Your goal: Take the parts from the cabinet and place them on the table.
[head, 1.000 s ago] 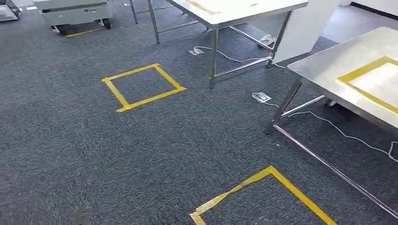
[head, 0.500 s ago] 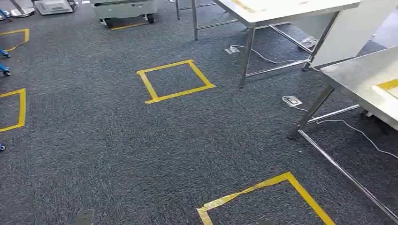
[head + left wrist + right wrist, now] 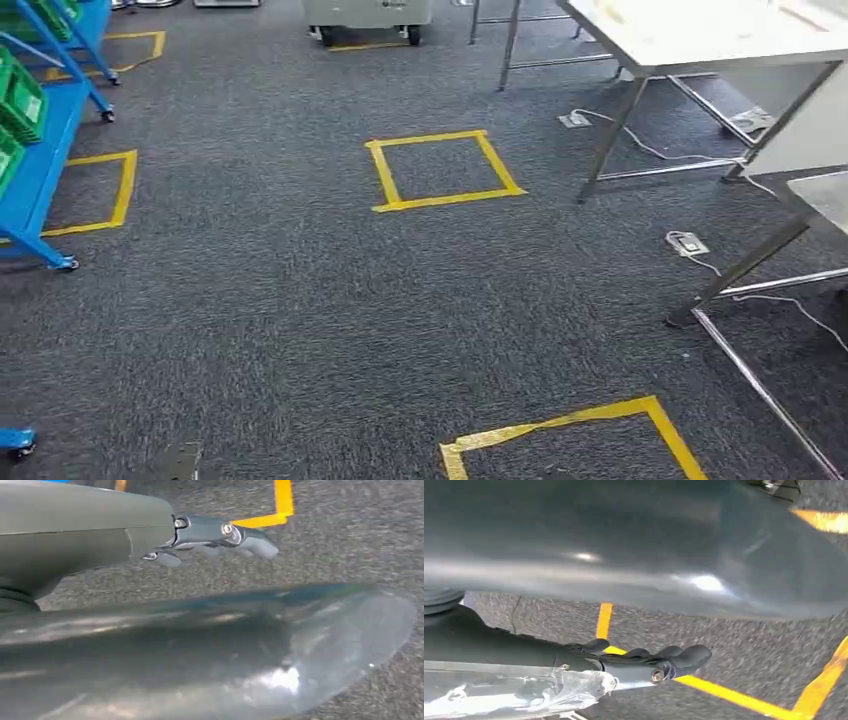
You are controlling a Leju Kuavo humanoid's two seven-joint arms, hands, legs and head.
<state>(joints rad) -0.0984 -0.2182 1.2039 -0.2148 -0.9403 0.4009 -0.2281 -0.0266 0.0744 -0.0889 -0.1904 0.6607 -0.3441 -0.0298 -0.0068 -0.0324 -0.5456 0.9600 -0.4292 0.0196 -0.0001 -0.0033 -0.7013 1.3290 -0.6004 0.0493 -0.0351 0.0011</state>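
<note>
Head view, looking down on a dark carpet floor (image 3: 300, 320). White table (image 3: 700, 35) at 1 o'clock; a second table's corner (image 3: 825, 195) at 3 o'clock. Blue cabinet (image 3: 40, 170) with green bins (image 3: 20, 95) at 9–10 o'clock; the parts inside cannot be made out. Yellow tape square (image 3: 443, 170) near centre. Left hand (image 3: 215, 537) and right hand (image 3: 649, 660) hang over the carpet, fingers loosely extended, holding nothing.

This looks like a work room or test lab. The floor is dark grey carpet (image 3: 280, 300) with yellow tape squares (image 3: 443, 170) stuck on it. Metal tables (image 3: 700, 40) stand on thin legs, and a blue rack (image 3: 40, 150) holds green bins (image 3: 20, 100).
</note>
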